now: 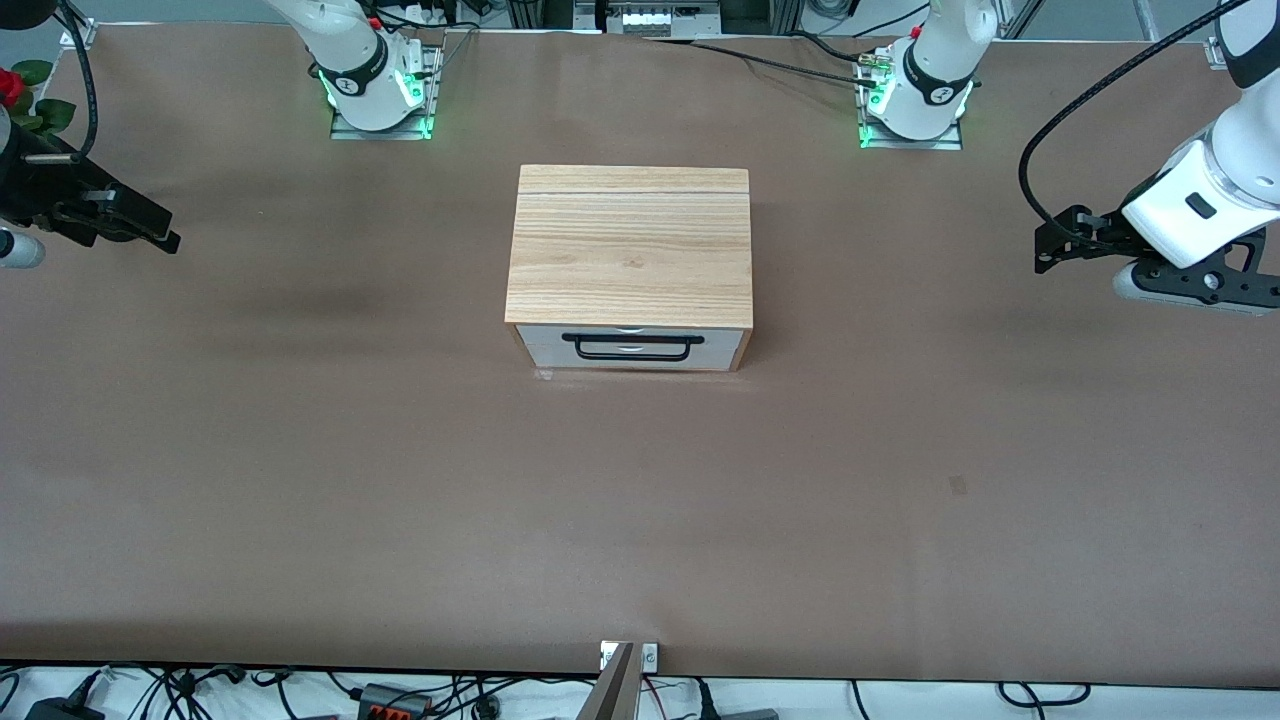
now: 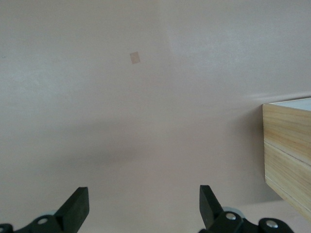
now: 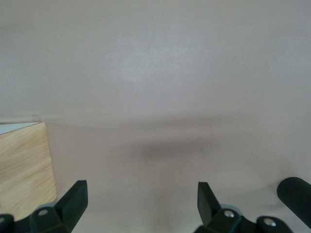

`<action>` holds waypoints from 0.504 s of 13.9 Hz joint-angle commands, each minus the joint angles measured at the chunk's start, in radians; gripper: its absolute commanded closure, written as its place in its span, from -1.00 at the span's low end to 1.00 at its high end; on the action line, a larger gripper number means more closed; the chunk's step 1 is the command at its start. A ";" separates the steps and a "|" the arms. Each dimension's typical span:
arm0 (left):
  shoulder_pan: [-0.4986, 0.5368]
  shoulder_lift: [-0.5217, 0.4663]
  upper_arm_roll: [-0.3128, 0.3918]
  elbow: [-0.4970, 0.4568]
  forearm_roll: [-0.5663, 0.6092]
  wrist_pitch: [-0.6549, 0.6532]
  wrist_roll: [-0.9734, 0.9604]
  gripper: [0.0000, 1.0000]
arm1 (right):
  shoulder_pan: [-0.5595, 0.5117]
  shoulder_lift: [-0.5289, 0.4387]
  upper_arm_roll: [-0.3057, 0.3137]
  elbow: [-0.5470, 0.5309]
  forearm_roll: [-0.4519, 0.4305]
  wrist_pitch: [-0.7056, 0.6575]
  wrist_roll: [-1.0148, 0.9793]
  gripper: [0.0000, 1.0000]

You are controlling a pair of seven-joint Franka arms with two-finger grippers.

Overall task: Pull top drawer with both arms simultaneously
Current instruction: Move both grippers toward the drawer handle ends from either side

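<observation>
The broad brown matte surface [image 1: 300,480] carries a light wood-grain cabinet [image 1: 630,245] at its middle, between the two arm bases and nearer to the front camera than both. The white jointed left arm [image 1: 1215,170] hangs over the bare surface at its own end of the table, well apart from the cabinet; the white jointed right arm [image 1: 345,60] reaches out to its own end likewise. The shallow white-fronted top drawer [image 1: 632,342] sits closed in the cabinet's front face, flush under the wooden top, facing the front camera. The left gripper [image 2: 144,204] hovers with its jaws spread wide and nothing between them, the cabinet's side just in sight. The right gripper [image 3: 142,199] also hovers with its jaws spread wide and empty. The long black U-shaped bar handle [image 1: 632,347] lies across the drawer front, untouched
</observation>
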 commanded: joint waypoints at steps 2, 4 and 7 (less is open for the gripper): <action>0.000 0.004 0.003 0.012 -0.017 0.006 -0.002 -1.00 | 0.005 -0.004 -0.003 0.009 -0.011 -0.006 -0.005 -1.00; 0.000 0.006 0.002 0.014 -0.017 0.003 -0.004 -1.00 | 0.005 -0.004 -0.003 0.009 -0.011 -0.006 -0.005 -1.00; -0.010 0.012 -0.003 0.024 -0.027 0.006 -0.004 -1.00 | 0.005 -0.004 -0.003 0.009 -0.011 -0.006 -0.007 -1.00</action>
